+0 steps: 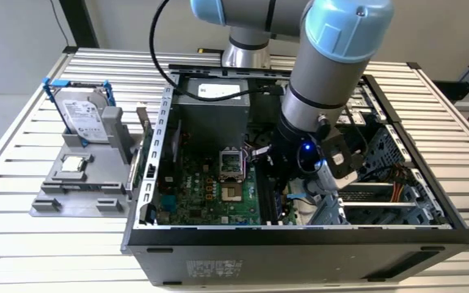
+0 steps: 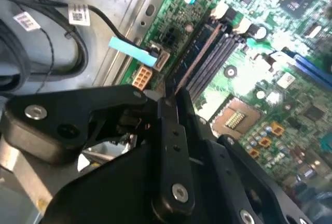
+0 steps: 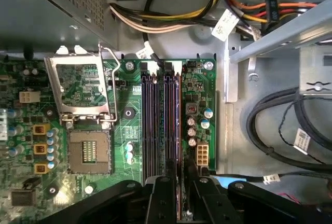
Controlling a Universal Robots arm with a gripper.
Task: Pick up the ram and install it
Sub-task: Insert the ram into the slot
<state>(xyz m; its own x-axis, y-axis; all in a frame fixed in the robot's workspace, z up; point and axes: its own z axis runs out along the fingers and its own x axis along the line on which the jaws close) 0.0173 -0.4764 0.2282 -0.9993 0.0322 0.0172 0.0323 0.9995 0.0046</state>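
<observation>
Gripper (image 3: 179, 193) open around the ram (image 3: 179, 130) in its motherboard (image 3: 78, 130) slot.
Thin dark stick stands edge-down among parallel slots; socket (image 3: 89, 151) with its metal frame lies beside, cables (image 3: 171, 19) nearby.

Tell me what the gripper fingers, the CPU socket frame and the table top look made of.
Gripper fingers: matte black, metal or hard plastic, can't tell; flat bolted links with silver screws in the second wrist view.
CPU socket frame: bright bare metal, likely stamped steel; thin, shiny, raised open.
Table top: pale silvery slotted profiles, probably extruded aluminium; long parallel grooves.
</observation>
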